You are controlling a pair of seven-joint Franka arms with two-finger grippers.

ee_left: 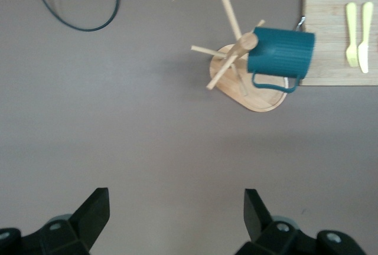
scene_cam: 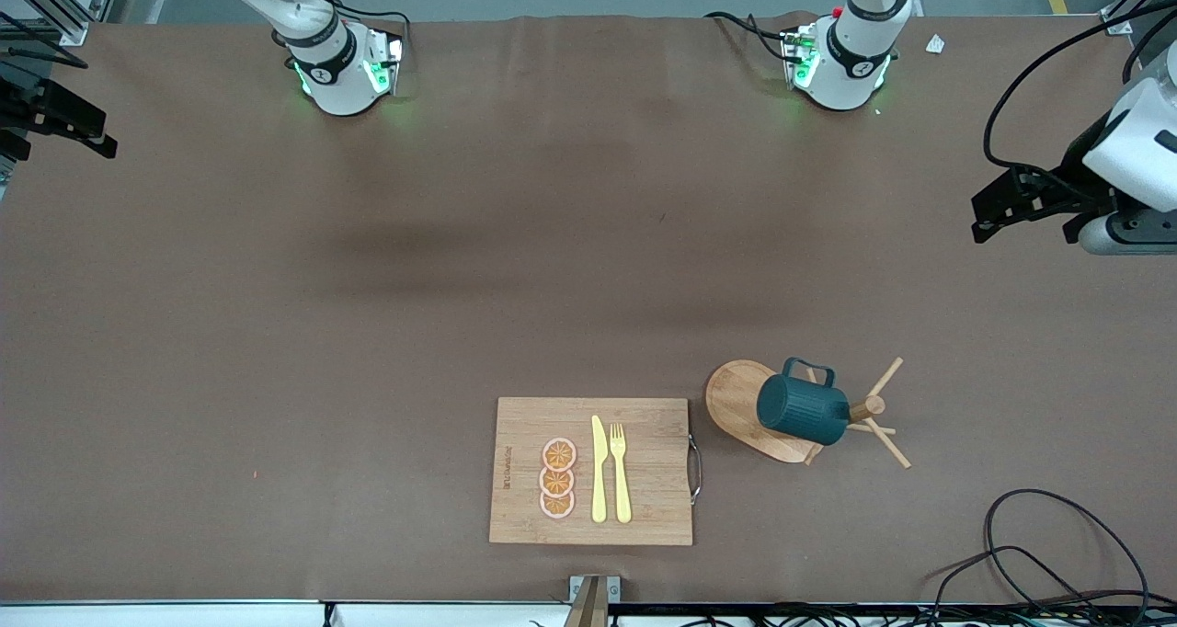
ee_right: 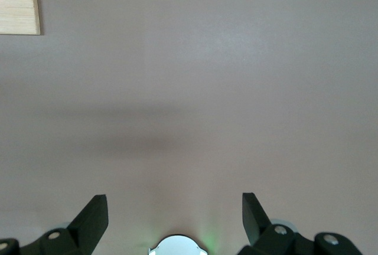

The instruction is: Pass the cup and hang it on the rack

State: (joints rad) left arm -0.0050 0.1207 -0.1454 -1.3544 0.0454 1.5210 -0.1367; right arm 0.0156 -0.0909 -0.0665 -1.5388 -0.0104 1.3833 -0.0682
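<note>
I saw the small dark teal mug with the ribbed outside and loop handle (scene_cam: pixel 803 409) hanging on the light wooden mug tree with an oval base, a central post and thin pegs (scene_cam: pixel 736 397), mouth turned toward the post and handle pointing away from the front camera. The tree stood on the brown table (scene_cam: pixel 368 333) just beside the rectangular bamboo cutting board (scene_cam: pixel 644 480), toward the left arm's end. On that board lay 3 orange slices (scene_cam: pixel 557 478) in a row, and next to them a yellow plastic knife (scene_cam: pixel 599 469) and a yellow plastic fork (scene_cam: pixel 621 473) side by side.

The left gripper (ee_left: pixel 176 213) hung high over bare table at the left arm's end, its 2 fingers (ee_left: pixel 94 211) spread wide with nothing between them. In its wrist view I could see the mug, the tree and a black cable (ee_left: pixel 77 1) looping on the table. The right gripper (ee_right: pixel 174 213) hovered over bare table at the right arm's end, jaws likewise wide apart and holding nothing, with only a corner of the board in its wrist view.
</note>
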